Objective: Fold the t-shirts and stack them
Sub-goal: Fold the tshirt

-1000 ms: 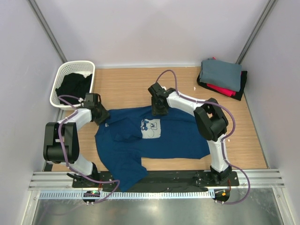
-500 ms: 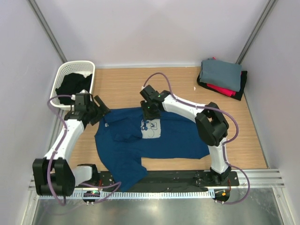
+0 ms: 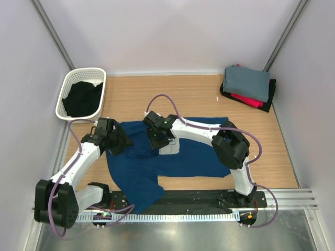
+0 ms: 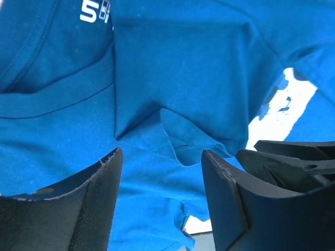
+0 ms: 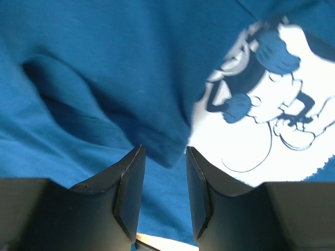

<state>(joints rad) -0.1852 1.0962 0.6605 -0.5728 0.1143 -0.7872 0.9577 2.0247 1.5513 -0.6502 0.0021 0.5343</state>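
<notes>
Plain pale grey walls (image 3: 167, 36) box in three sides, metal posts (image 3: 52, 34) running up the back corners. The counter (image 3: 199, 97) is light wood, with a ribbed aluminium rail (image 3: 293, 197) along the near edge. Light's even, pretty soft.

Bright, even light, faint shadows; the pale print (image 5: 272, 110) glares white in wrist views.

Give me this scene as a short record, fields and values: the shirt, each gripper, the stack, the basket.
Shirt: navy t-shirt, rumpled on the table
Left gripper: open above the shirt near its collar
Right gripper: closing on a fold beside the print
Stack: folded tees, far right corner, grey on top
Basket: white, far left, dark cloth inside
</notes>
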